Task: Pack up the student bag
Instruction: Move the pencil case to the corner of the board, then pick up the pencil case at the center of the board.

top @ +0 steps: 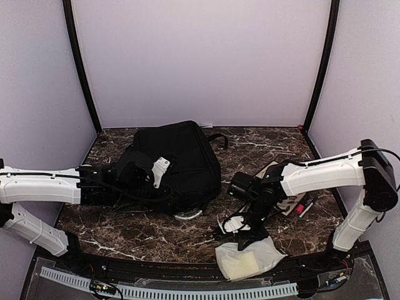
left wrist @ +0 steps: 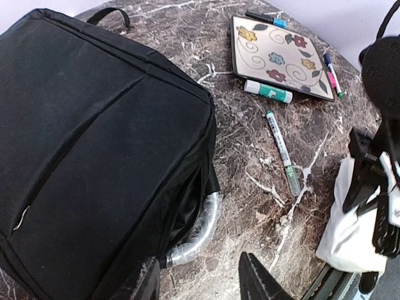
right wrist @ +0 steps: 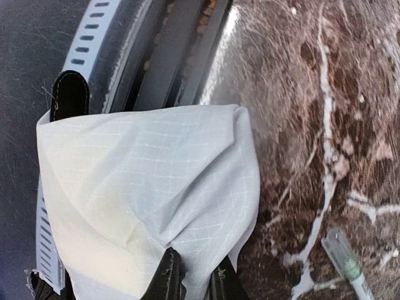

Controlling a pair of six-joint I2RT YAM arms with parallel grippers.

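Note:
The student bag (top: 181, 159) is a large black backpack lying flat at mid-table. In the left wrist view the bag (left wrist: 94, 137) fills the left side; its side zipper gapes, and a clear plastic-wrapped curved piece (left wrist: 201, 226) sticks out. My left gripper (left wrist: 201, 282) hovers open and empty above the bag's near corner (top: 165, 187). My right gripper (right wrist: 192, 281) is shut on a fold of a white ripstop pouch (right wrist: 150, 200), which lies at the table's front edge (top: 247, 259).
A floral-patterned notebook (left wrist: 278, 56), a glue stick (left wrist: 267, 91), a green-tipped pen (left wrist: 282, 152) and markers (left wrist: 331, 72) lie on the marble right of the bag. A slotted cable track (right wrist: 94, 37) runs along the front edge beside the pouch.

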